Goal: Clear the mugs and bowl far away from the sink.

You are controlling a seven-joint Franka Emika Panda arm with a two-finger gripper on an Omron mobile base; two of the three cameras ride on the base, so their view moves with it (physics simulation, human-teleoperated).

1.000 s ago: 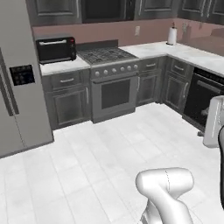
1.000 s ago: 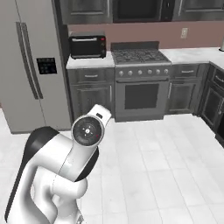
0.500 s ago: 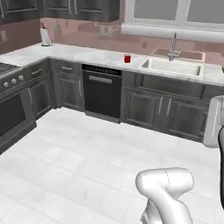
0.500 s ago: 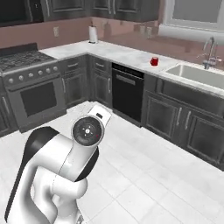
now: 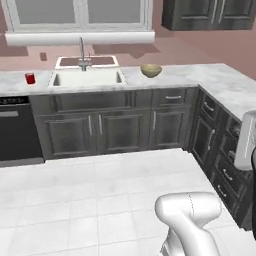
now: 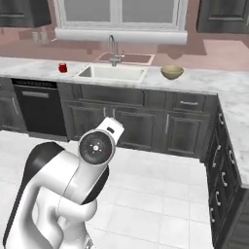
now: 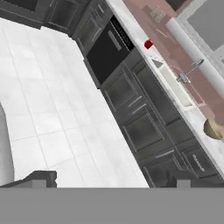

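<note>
A glossy red mug (image 5: pixel 30 78) (image 6: pixel 62 67) (image 7: pixel 148 44) stands on the counter left of the white sink (image 5: pixel 87 78) (image 6: pixel 112 73) (image 7: pixel 171 83), which has a grey gooseneck faucet (image 5: pixel 82 52) (image 6: pixel 113 48) behind it. The tan-yellow bowl (image 5: pixel 151 70) (image 6: pixel 171 72) (image 7: pixel 214 129) sits on the counter just right of the sink. My gripper (image 7: pixel 111 179) is open and holds nothing. It hangs over the tiled floor, well back from the counter.
The marble counter (image 5: pixel 200 75) turns a corner and runs forward along the right side over dark drawers (image 5: pixel 220 145). A black dishwasher (image 5: pixel 15 130) (image 6: pixel 39 109) sits under the counter at the left. White tiled floor (image 5: pixel 100 190) lies between me and the cabinets.
The whole picture has swung from the stove and fridge wall round to the sink counter, so the base has turned. The gripper has stayed open.
</note>
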